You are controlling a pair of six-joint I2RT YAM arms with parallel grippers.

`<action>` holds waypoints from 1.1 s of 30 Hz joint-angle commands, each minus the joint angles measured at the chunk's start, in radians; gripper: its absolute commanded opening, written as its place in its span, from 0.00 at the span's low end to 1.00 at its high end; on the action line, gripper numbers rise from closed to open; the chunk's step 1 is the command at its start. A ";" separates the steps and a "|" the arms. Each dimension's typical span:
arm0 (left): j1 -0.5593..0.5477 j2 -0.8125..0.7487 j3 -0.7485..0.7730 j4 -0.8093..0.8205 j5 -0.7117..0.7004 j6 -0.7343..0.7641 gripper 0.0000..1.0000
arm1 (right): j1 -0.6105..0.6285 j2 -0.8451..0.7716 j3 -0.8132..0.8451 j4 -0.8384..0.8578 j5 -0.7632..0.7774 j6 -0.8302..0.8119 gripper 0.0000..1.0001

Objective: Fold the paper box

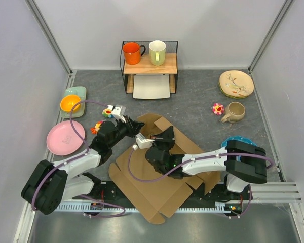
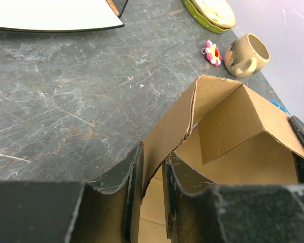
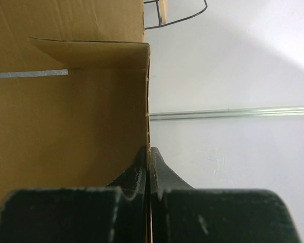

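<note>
Top external view: one pink plate and one orange bowl are seen at the left. Two mugs, one orange mug and one cream mug, are stood on one wooden shelf. One paper box is laid at the centre of the table, just ahead of the arm bases, with walls raised at its far end. Two grippers are applied to it. The left gripper is narrowed onto a raised wall, with cardboard between its part-open fingers. The right gripper is pinched nearly together on another wall's edge. One flower toy and one beige mug are seen at the right.
</note>
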 commanded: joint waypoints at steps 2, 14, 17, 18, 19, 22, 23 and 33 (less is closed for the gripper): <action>-0.001 -0.032 0.033 -0.014 0.063 -0.046 0.27 | 0.046 0.016 -0.047 -0.059 0.020 0.125 0.00; -0.001 -0.128 0.041 -0.207 0.309 -0.069 0.20 | 0.091 0.009 -0.061 -0.079 0.068 0.147 0.00; 0.001 -0.193 0.071 -0.342 0.282 0.003 0.26 | 0.092 -0.001 -0.068 -0.087 0.071 0.146 0.00; 0.002 -0.235 0.090 -0.376 0.268 0.024 0.28 | 0.092 -0.005 -0.070 -0.087 0.072 0.146 0.00; 0.007 -0.254 0.099 -0.444 0.257 0.064 0.28 | 0.091 -0.007 -0.070 -0.090 0.074 0.146 0.00; 0.022 -0.328 0.123 -0.523 0.209 0.115 0.29 | 0.092 -0.016 -0.069 -0.093 0.080 0.139 0.00; 0.028 -0.346 0.127 -0.566 0.193 0.121 0.29 | 0.092 -0.018 -0.067 -0.093 0.079 0.135 0.00; 0.076 -0.444 0.125 -0.635 0.045 0.112 0.36 | 0.092 -0.056 -0.039 -0.081 0.083 0.077 0.00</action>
